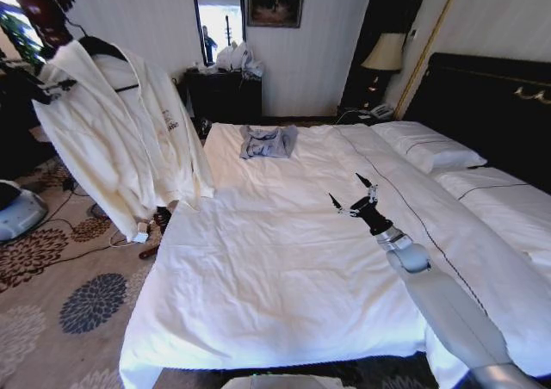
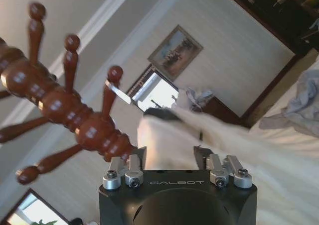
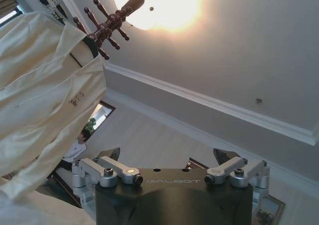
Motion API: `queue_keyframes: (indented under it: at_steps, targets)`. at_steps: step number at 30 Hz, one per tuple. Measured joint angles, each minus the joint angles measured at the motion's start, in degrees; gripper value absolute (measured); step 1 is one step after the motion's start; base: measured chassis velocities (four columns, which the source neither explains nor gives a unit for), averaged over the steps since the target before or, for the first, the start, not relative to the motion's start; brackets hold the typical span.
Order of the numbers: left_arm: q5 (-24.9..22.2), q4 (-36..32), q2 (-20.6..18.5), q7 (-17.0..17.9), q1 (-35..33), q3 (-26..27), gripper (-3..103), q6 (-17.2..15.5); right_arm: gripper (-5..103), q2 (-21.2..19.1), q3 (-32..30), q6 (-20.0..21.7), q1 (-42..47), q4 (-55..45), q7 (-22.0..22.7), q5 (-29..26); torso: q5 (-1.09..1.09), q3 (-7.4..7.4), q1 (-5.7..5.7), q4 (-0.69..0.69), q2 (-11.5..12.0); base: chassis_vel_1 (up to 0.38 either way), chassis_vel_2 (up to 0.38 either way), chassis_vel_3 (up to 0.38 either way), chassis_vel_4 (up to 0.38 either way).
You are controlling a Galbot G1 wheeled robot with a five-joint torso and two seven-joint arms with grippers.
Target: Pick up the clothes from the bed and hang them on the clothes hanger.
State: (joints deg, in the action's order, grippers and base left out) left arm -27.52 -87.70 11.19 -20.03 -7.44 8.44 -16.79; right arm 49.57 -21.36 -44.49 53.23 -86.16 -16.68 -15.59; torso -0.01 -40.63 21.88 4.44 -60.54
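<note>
Beside the bed's point(image 1: 284, 268) left edge, the cream clothes point(image 1: 120, 135) hang off the floor on a black clothes hanger point(image 1: 103, 46) at a wooden coat stand point(image 2: 65, 105). The left gripper point(image 1: 53, 86) sits at the shoulder fabric; it is opening. The right gripper point(image 1: 355, 199) hovers over the middle of the sheet, released and holding nothing. The top looks light, soft and floppy; collar or shoulder seam seems the best hold.

Clothes hanger point(image 1: 102, 46) mostly hidden under clothes point(image 1: 120, 131).
</note>
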Motion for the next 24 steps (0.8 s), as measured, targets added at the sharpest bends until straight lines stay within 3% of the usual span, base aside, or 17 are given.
queue_keyframes:
  at_steps: [1,3,7,10,12,13,16,17,18,19,22,24]
  targets:
    - [-0.51,-1.05,-0.77,0.66,-1.33,1.08,64,0.05,100,0.17,0.10,0.02,-0.03,0.08,0.00,0.11,0.01,0.00,0.00,0.01,0.00,0.000,0.000,0.000,0.000]
    - [-0.86,-1.71,-1.18,0.90,-2.13,1.66,64,0.05,100,0.26,0.14,0.03,-0.04,0.13,0.00,0.17,0.01,0.00,0.00,0.01,0.00,0.000,0.000,0.000,0.000]
    - [-3.56,-5.96,-2.33,2.02,-4.90,4.08,86,-0.47,100,0.82,-0.19,0.03,0.31,0.32,0.00,0.61,0.02,0.00,0.00,-0.02,0.00,0.000,0.000,0.000,0.000]
    - [-5.86,-7.64,-1.82,3.15,-5.15,4.10,90,-1.11,100,0.89,-1.05,0.03,0.98,0.19,0.00,0.78,0.01,0.00,-0.01,-0.01,0.00,0.000,0.000,0.000,0.000]
    - [-14.04,-10.93,-0.32,8.29,-5.96,3.79,98,-2.61,100,1.02,-2.40,0.01,1.96,0.02,0.01,0.86,0.02,0.00,0.00,0.04,0.00,0.000,0.000,0.000,0.000]
    - [-14.04,-10.93,-0.32,8.29,-5.96,3.79,98,-2.61,100,1.02,-2.40,0.01,1.96,0.02,0.01,0.86,0.02,0.00,0.00,0.04,0.00,0.000,0.000,0.000,0.000]
    - [-26.22,-14.13,2.85,16.51,-7.05,3.14,100,-2.52,100,0.96,-3.38,0.48,2.75,-0.49,0.14,-0.74,0.05,0.00,0.00,-0.02,0.00,0.000,0.000,0.000,0.000]
    - [-31.27,-15.53,5.31,21.16,-7.60,2.91,100,-1.97,100,0.68,-3.98,1.46,3.51,-1.37,0.49,-2.75,0.04,0.00,0.00,-0.02,0.00,0.000,0.000,0.000,0.000]
    - [-31.27,-15.53,5.31,21.16,-7.60,2.91,100,-1.97,100,0.68,-3.98,1.46,3.51,-1.37,0.49,-2.75,0.04,0.00,0.00,-0.02,0.00,0.000,0.000,0.000,0.000]
    - [-35.32,-16.95,8.70,26.50,-8.40,2.77,100,-1.70,100,0.05,-5.36,3.11,5.06,-3.27,1.82,-5.09,0.02,0.00,0.00,-0.01,0.00,0.000,0.000,0.000,0.000]
    - [-37.02,-20.77,15.86,35.39,-12.99,3.93,100,-2.07,100,-1.55,-10.01,8.20,9.76,-8.68,5.89,-9.32,0.01,-0.01,0.01,0.11,0.01,0.000,0.000,0.000,0.000]
    - [-36.62,-21.82,17.14,37.03,-15.01,5.03,100,-2.43,100,-1.87,-10.94,9.81,10.88,-10.17,6.97,-10.69,0.04,-0.01,0.00,0.11,0.01,0.000,0.000,0.000,0.000]
